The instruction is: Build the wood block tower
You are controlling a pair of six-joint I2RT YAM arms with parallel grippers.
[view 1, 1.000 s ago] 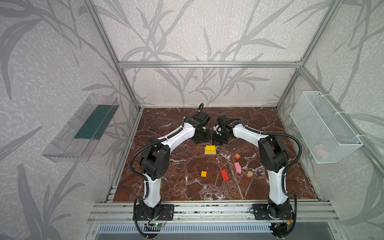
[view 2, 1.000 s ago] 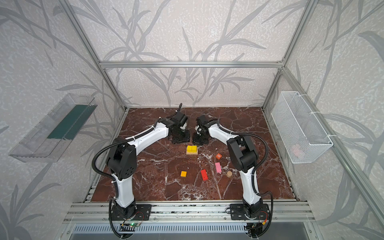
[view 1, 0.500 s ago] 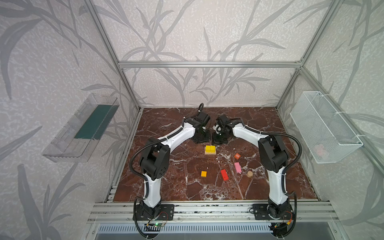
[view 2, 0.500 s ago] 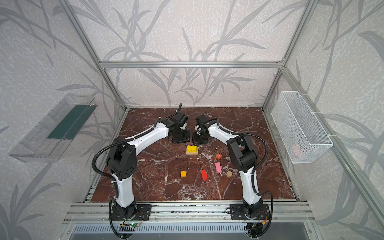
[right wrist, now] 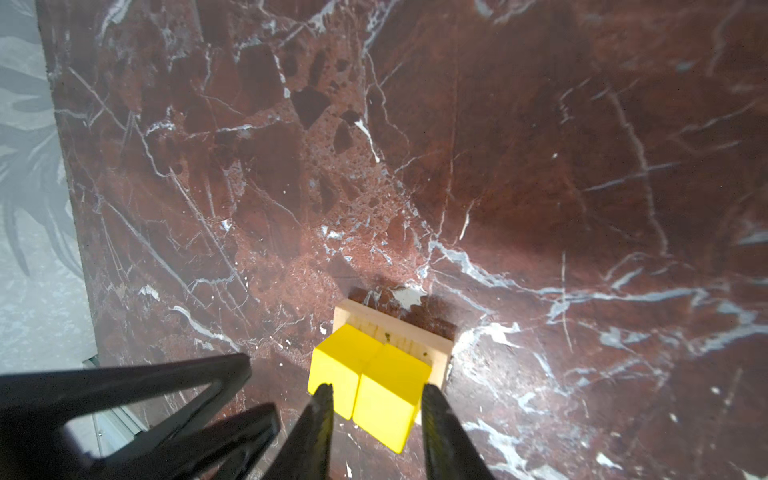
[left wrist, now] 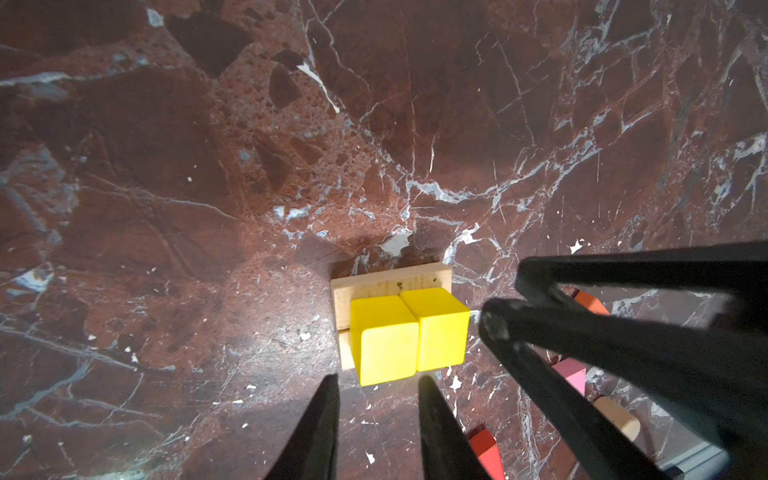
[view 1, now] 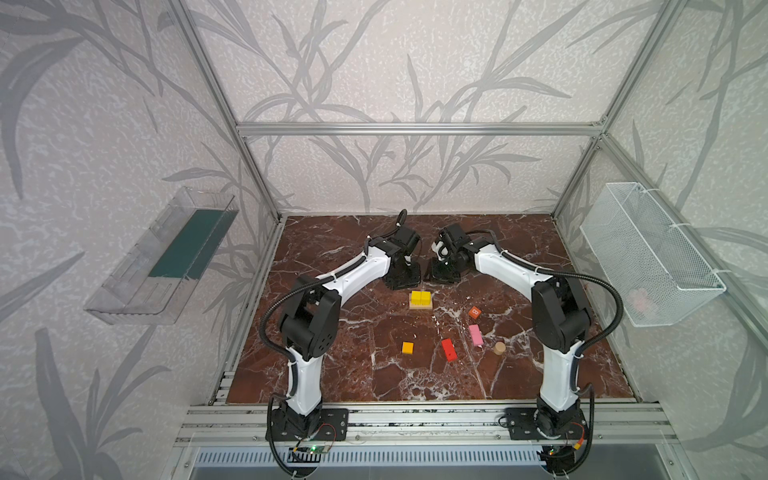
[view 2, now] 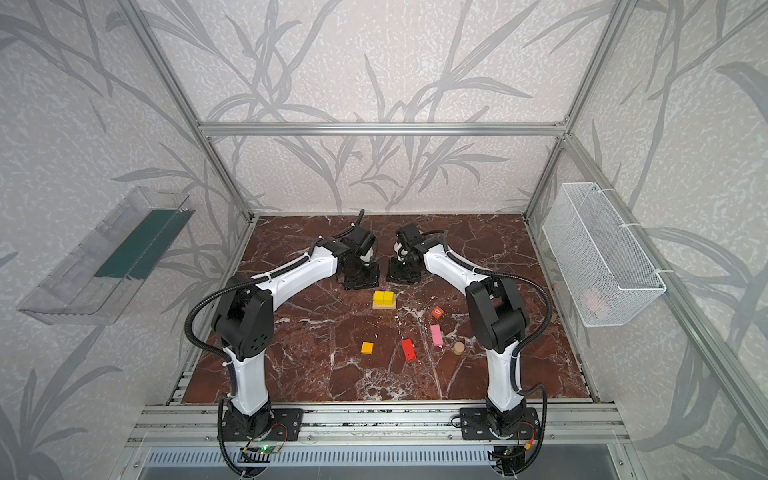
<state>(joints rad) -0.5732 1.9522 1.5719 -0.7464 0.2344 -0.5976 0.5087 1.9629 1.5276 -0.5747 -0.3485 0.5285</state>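
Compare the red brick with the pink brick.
The red brick is deep red; the pink brick is pale pink. The red brick lies slightly nearer the front edge; the pink brick lies closer to the cylinder. Both lie flat on the table, unstacked, pointing roughly the same way.

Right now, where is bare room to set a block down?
Bare: the marble between the orange cube and the left arm, and the strip along the front rail. Crowded: right of the red brick, around the pink brick and tan cylinder.
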